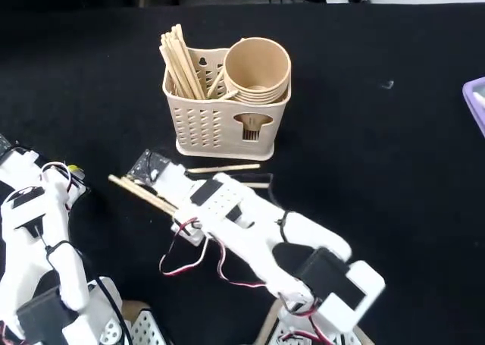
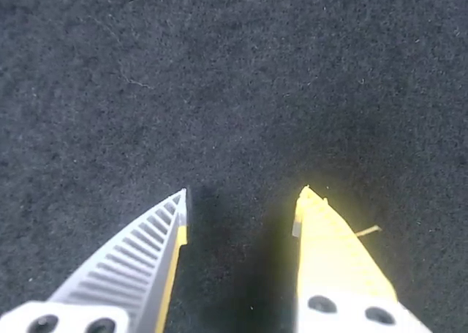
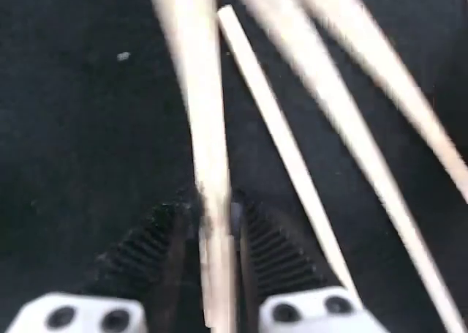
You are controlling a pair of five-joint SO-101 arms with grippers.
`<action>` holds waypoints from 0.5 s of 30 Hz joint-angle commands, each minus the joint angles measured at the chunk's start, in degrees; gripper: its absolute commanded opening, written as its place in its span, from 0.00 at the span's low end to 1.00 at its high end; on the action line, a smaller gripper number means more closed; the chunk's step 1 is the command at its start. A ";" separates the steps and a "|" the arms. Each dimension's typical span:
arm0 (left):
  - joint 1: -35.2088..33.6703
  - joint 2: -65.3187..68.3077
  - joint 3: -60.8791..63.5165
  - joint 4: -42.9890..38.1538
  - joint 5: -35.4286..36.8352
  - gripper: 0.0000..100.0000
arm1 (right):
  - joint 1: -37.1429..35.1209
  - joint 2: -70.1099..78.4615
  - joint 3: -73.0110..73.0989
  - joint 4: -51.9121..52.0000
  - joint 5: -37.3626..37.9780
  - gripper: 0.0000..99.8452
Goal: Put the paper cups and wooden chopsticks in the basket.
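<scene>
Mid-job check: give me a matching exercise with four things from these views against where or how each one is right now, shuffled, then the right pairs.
Things
1. paper cups
2. left hand
3. right hand
4. loose chopstick

States
A. shut on the gripped chopstick
B. lying flat on the black cloth just in front of the basket
C. stacked inside the basket
D. open, nothing between its fingers, over the black cloth

Pairs: 1-C, 2-D, 3-A, 4-B
</scene>
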 commanded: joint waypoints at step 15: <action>-0.13 -2.02 -0.75 -0.70 0.18 0.24 | 0.09 -19.30 -6.20 12.48 2.02 0.01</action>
